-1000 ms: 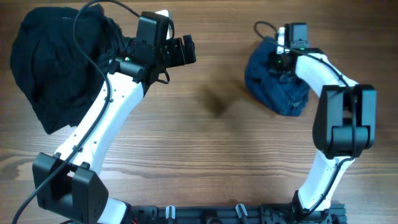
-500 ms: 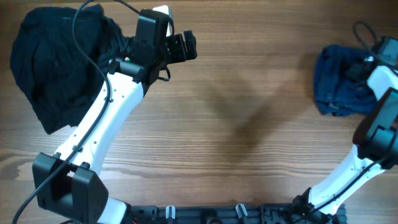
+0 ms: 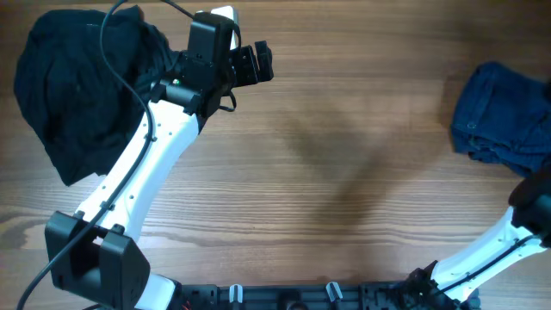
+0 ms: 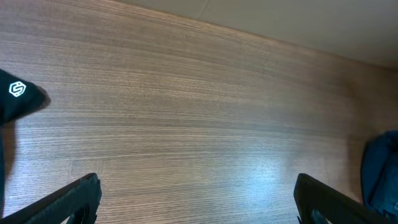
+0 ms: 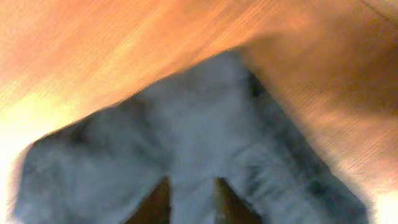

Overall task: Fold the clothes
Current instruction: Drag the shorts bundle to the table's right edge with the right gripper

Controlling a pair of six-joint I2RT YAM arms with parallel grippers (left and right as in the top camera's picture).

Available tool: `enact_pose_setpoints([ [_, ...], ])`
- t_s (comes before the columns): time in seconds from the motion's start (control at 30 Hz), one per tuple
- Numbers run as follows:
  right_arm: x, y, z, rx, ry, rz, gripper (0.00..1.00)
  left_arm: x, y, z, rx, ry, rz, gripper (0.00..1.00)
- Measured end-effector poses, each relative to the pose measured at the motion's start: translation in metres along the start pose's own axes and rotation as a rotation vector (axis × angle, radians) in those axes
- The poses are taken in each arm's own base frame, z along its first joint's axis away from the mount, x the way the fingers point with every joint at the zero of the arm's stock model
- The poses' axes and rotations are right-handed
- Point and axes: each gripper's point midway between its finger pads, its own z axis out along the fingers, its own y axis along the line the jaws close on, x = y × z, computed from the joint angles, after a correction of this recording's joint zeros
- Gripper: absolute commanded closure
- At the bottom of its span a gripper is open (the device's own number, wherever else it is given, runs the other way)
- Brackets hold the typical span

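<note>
So my left end effector hangs wide open over the wooden worktop with nothing between the jaws. It's just beside the black garment heap, which is piled up at the far left. The wrist cam on that side shows mostly bare wood grain. There's a black bit with a small white logo poking in at the left edge and a sliver of blue cloth at the right edge. The navy shorts are way over on the right side of the worktop, well apart from the black heap. They're crumpled into a rough lump and partly cut off by the edge of the overhead view. Only a chunk of my right arm shows from above, down in the near right corner. My right end effector is right over the shorts, and its wrist cam is a blurry mess of blue fabric. I can make out two dark fingertips at the bottom with cloth showing between them. It's opening and letting go of the fabric.
</note>
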Motion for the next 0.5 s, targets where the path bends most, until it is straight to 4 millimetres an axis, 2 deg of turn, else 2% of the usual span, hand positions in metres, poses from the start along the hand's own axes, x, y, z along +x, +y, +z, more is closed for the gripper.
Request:
enact_pose_setpoints([
  [0.1, 0.017, 0.046, -0.029, -0.197, 0.078, -0.01, 0.68, 0.0, 0.0, 0.0, 0.001, -0.001, 0.0, 0.01],
  [0.13, 0.027, 0.067, -0.04, -0.265, 0.111, -0.034, 0.66, 0.0, 0.0, 0.0, 0.001, -0.001, 0.0, 0.0],
  [0.17, 0.032, 0.08, -0.044, -0.298, 0.127, -0.055, 0.62, 0.0, 0.0, 0.0, 0.001, -0.001, 0.0, 0.01],
  [0.2, 0.048, 0.113, -0.048, -0.362, 0.169, -0.118, 0.58, 0.0, 0.0, 0.0, 0.001, -0.001, 0.0, 0.01],
  [0.3, 0.087, 0.176, -0.047, -0.396, 0.234, -0.275, 0.54, 0.0, 0.0, 0.0, 0.0, 0.0, 0.0, 0.01],
  [0.4, 0.135, 0.233, -0.047, -0.372, 0.284, -0.43, 0.52, 0.002, 0.001, 0.0, -0.004, 0.007, 0.0, 0.01],
  [0.43, 0.146, 0.244, -0.047, -0.359, 0.292, -0.461, 0.51, 0.002, 0.001, 0.0, -0.005, 0.01, -0.001, 0.0],
  [0.5, 0.158, 0.25, -0.043, -0.313, 0.308, -0.488, 0.51, 0.004, 0.002, 0.0, -0.009, 0.017, -0.001, 0.0],
])
